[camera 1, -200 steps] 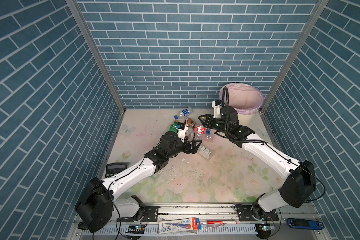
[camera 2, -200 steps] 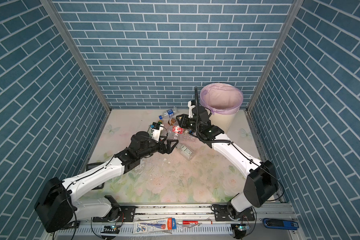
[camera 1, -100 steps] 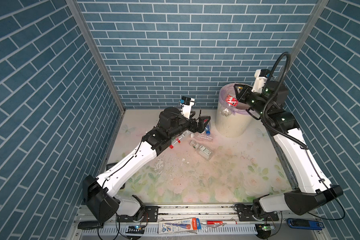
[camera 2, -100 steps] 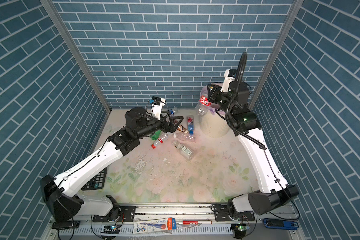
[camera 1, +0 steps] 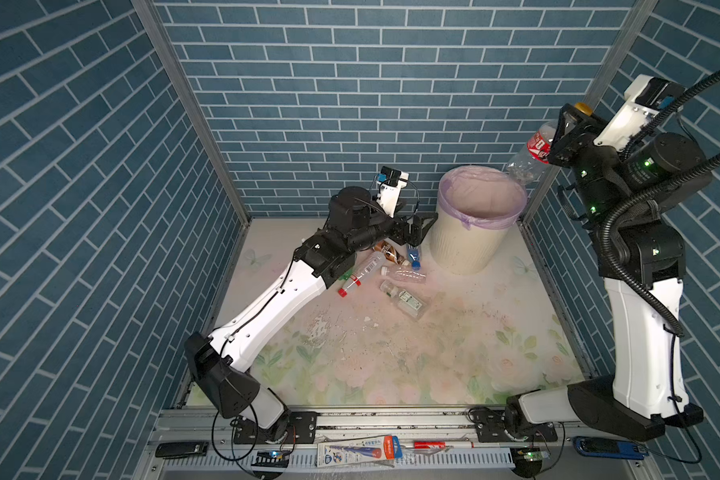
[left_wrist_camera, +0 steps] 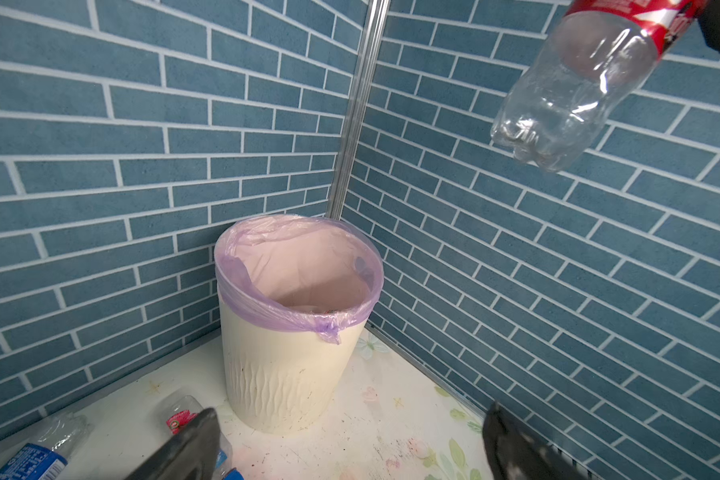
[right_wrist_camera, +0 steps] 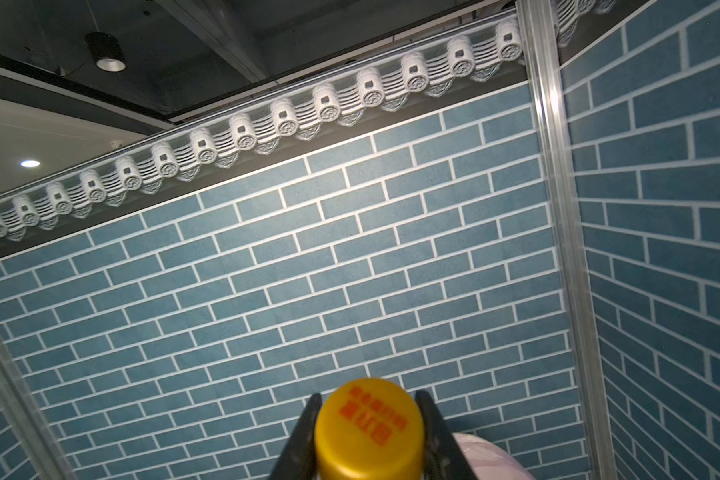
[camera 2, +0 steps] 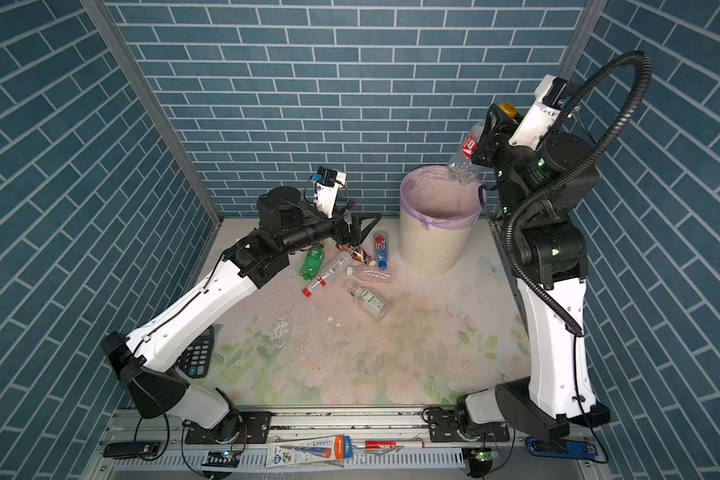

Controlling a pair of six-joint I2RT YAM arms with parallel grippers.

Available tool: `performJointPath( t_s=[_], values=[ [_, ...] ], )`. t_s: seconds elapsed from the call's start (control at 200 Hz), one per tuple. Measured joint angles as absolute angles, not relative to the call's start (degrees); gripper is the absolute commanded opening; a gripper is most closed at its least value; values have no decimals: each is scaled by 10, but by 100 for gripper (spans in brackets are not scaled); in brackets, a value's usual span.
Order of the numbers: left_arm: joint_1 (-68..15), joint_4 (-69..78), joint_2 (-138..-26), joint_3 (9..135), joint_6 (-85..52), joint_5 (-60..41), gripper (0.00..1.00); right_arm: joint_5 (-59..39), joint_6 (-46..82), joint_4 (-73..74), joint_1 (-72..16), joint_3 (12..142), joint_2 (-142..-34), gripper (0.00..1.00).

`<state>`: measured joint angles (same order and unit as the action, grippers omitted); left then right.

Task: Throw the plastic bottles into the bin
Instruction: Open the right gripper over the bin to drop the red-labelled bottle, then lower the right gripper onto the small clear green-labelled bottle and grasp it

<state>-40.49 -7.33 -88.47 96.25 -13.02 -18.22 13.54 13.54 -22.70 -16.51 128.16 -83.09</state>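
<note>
My right gripper [camera 1: 563, 132]: clenched on the red-labelled bottle [camera 1: 531, 160] at its neck, body hanging below.
Target bin [camera 1: 466, 249]: well below my right gripper.
My left gripper [camera 1: 424, 226]: spread, empty, beside bin.

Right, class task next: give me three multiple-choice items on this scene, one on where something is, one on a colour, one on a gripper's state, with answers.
1. Where is the red-labelled bottle? A on the table; B held in the air, higher than the bin; C inside the bin.
2. What colour is its cap? A blue; B white; C yellow.
3. How is the left gripper? A open and empty; B shut on a bottle; C shut and empty.
Answers: 1 B, the right gripper clamps it near the cap, well above the rim. 2 C, the right wrist view shows it yellow. 3 A, its jaws stand wide apart with nothing between.
</note>
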Motion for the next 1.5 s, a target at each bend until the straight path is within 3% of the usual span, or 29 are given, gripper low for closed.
performJointPath(
  t_s=[0.055, 0.08, 0.11, 0.155, 0.23, 0.27, 0.33, 0.53, 0.84, 1.045, 1.25, 1.5],
  values=[
    [-405, -75, -885, 965, -125, -183, 99, 139, 133, -227, -157, 1300, -858, 3],
    [-405, -77, -885, 965, -123, -184, 99, 139, 133, -228, -152, 1310, -877, 8],
    [-405, -79, -885, 965, -121, -185, 99, 139, 133, -230, -146, 1320, -896, 20],
    [-405, -81, -886, 965, -118, -187, 99, 139, 136, -239, -136, 1342, -936, 50],
    [-405, -84, -890, 965, -117, -190, 99, 140, 152, -275, -120, 1394, -1018, 80],
    [-405, -84, -892, 965, -116, -193, 99, 144, 163, -307, -113, 1420, -1071, 91],
    [-405, -86, -895, 964, -116, -196, 99, 144, 169, -347, -109, 1425, -1121, 99],
    [-405, -91, -898, 952, -118, -198, 99, 133, 193, -374, -106, 1276, -1113, 99],
    [-405, -93, -907, 947, -133, -207, 99, 122, 197, -335, -108, 1269, -971, 99],
    [-401, -92, -907, 930, -149, -207, 99, 96, 196, -326, -112, 1245, -941, 99],
    [-370, -90, -910, 902, -211, -206, 99, 53, 185, -341, -130, 1167, -905, 99],
    [-345, -57, -906, 781, -327, -174, 99, 15, 140, -367, -179, 1017, -802, 99]
  ],
)
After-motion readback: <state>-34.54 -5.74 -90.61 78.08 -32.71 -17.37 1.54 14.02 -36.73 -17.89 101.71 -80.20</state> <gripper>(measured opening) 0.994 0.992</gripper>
